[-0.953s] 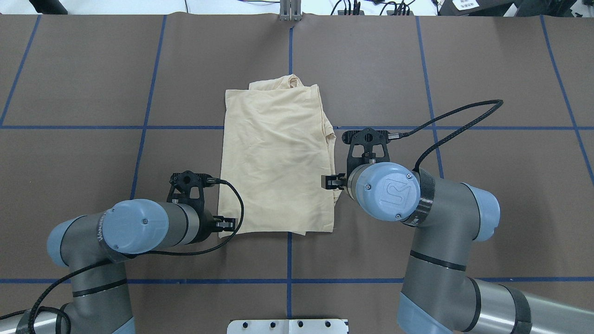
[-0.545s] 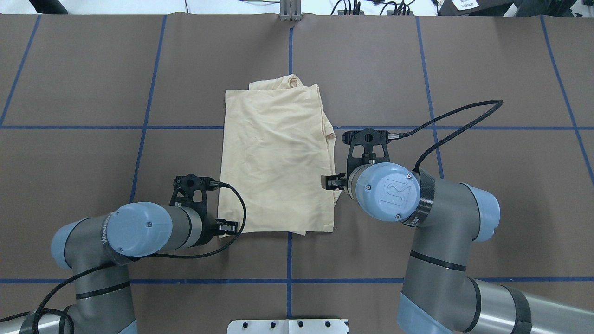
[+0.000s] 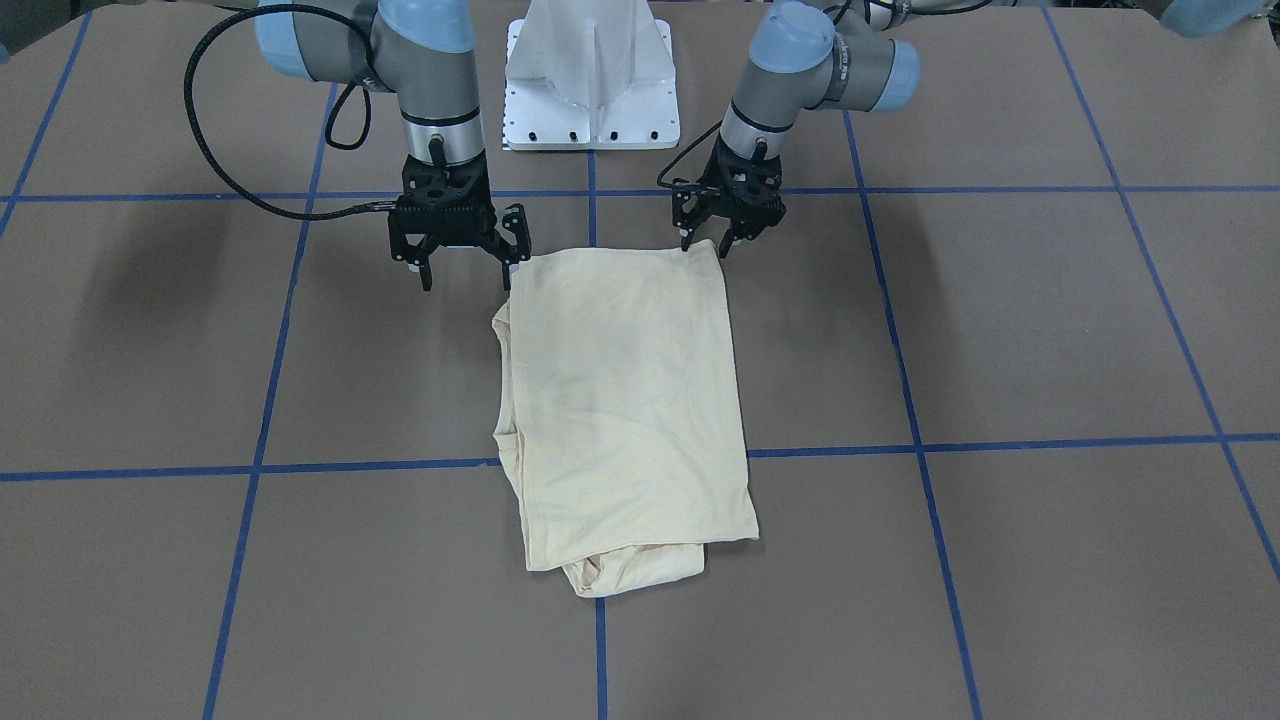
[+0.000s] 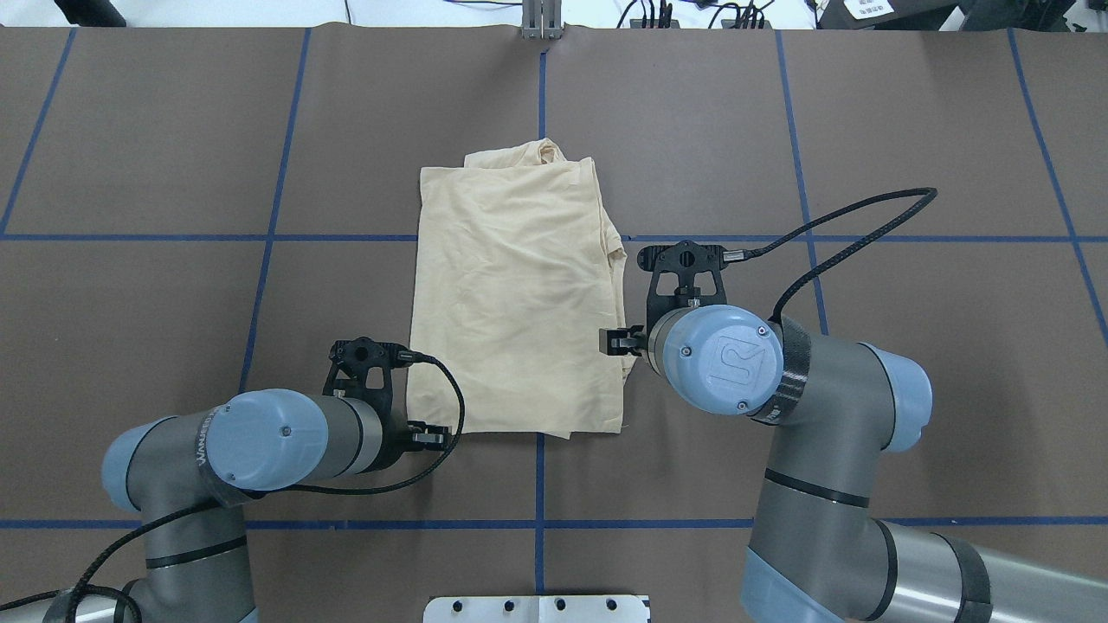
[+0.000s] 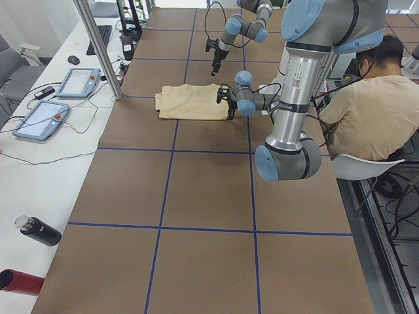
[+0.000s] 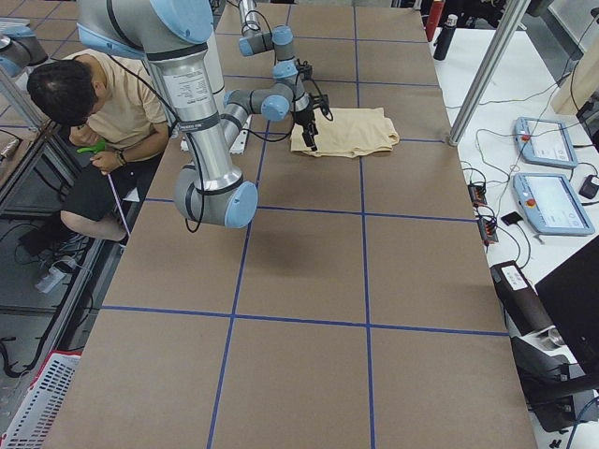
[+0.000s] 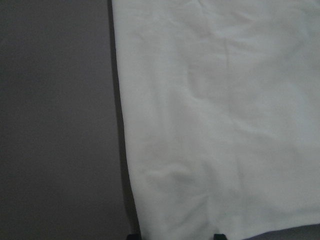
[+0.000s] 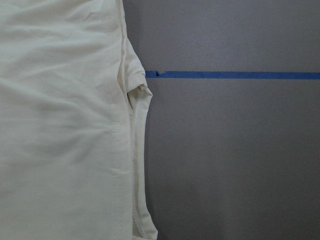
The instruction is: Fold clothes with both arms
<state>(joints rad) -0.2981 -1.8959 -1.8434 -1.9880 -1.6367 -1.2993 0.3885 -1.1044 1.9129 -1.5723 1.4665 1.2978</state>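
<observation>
While the T-shirt [image 3: 625, 400] lies folded on the counter [image 3: 1000, 350], left hand [image 3: 712, 245] and right hand [image 3: 467, 276] gape, seemingly at its edges.

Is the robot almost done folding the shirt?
About halfway, it seems. Done: the shirt lies flat as a long, narrow rectangle with its sides folded in. In hand: the left gripper is open over a near corner, and the right gripper is open at the other long edge. Neither grips cloth. Left: probably folding it shorter, end to end.
</observation>
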